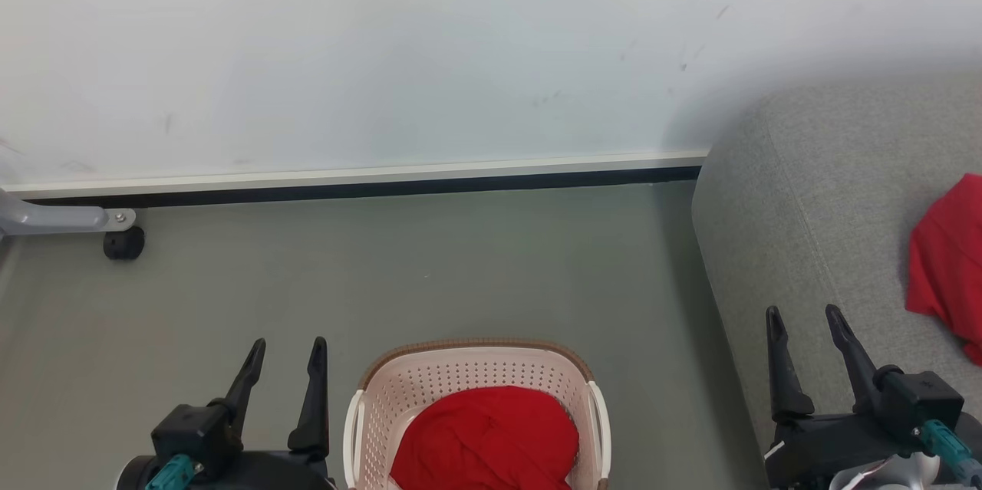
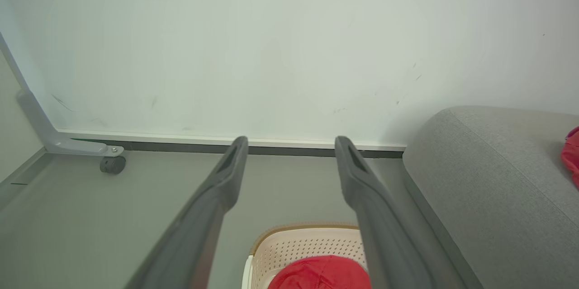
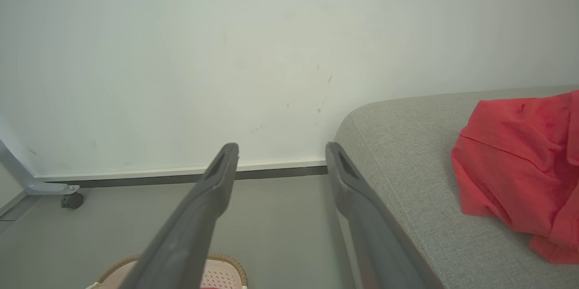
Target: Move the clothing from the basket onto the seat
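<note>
Looking like the grab step, not yet begun. Red clothing (image 1: 487, 436) bunched up inside the basket (image 1: 468, 348) at 6 o'clock in the head view, down on the floor (image 1: 383, 275). Left gripper (image 1: 290, 344) at 7 o'clock, just beside the basket's left handle, fingers spread wide, pinching nothing. Right gripper (image 1: 804, 312) at 4 o'clock, over by the rounded edge of the seat (image 1: 805, 191), likewise spread wide and empty.

Next move, best guess: tipping one gripper down and in over the basket, dropping between the walls, closing on a thick fold near the top of the pile rather than a thin edge. Then lifting high enough to clear the rim before swinging toward 3 o'clock onto the seat. Probably handier for the left one, being closer.

Other stuff around: a second red garment (image 1: 947, 260) lying on the seat cushion at 3 o'clock, so dropping beside it or on top, no big deal either way. Grey frame leg (image 1: 46, 218) with a black caster (image 1: 123, 243) at 9 o'clock by the wall, well apart from everything. Nothing between basket and seat except bare floor. Main risks: fabric snagging on the rim, or dragging the light basket along on the lift.
</note>
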Available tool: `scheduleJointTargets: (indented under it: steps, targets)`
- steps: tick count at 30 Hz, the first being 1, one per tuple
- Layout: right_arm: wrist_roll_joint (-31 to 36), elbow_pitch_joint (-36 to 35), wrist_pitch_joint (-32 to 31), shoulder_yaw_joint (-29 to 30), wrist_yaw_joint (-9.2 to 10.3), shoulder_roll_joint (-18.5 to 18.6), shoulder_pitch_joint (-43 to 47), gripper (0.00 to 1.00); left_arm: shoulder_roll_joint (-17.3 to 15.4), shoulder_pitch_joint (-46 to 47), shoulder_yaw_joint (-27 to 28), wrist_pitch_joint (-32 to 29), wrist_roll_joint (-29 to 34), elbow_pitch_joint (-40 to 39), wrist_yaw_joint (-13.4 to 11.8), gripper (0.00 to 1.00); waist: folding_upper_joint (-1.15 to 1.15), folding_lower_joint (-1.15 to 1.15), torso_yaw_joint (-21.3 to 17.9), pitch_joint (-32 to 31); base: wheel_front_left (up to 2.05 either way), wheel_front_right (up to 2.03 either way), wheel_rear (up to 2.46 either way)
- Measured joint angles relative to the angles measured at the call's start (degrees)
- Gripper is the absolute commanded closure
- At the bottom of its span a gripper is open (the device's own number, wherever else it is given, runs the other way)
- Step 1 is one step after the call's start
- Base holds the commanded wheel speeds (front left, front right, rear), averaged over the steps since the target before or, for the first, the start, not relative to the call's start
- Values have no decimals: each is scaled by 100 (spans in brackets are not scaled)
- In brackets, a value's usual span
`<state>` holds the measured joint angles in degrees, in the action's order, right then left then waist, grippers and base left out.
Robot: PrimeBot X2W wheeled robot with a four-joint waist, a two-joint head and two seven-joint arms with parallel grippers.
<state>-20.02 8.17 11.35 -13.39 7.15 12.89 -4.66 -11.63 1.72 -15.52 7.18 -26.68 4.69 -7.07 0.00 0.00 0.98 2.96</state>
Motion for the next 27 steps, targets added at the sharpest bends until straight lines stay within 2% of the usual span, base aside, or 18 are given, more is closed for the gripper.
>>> scheduleJointTargets:
  steps: [16,27]
  targets:
    - [142,-249,-182,132,0,-85,76,0,73,-4,80,-37,178,-122,-4,0,0,0,18,12,0,0,0]
    - [192,-798,-325,158,0,-102,30,0,98,259,21,-60,410,-377,-5,0,0,0,-27,396,0,0,0]
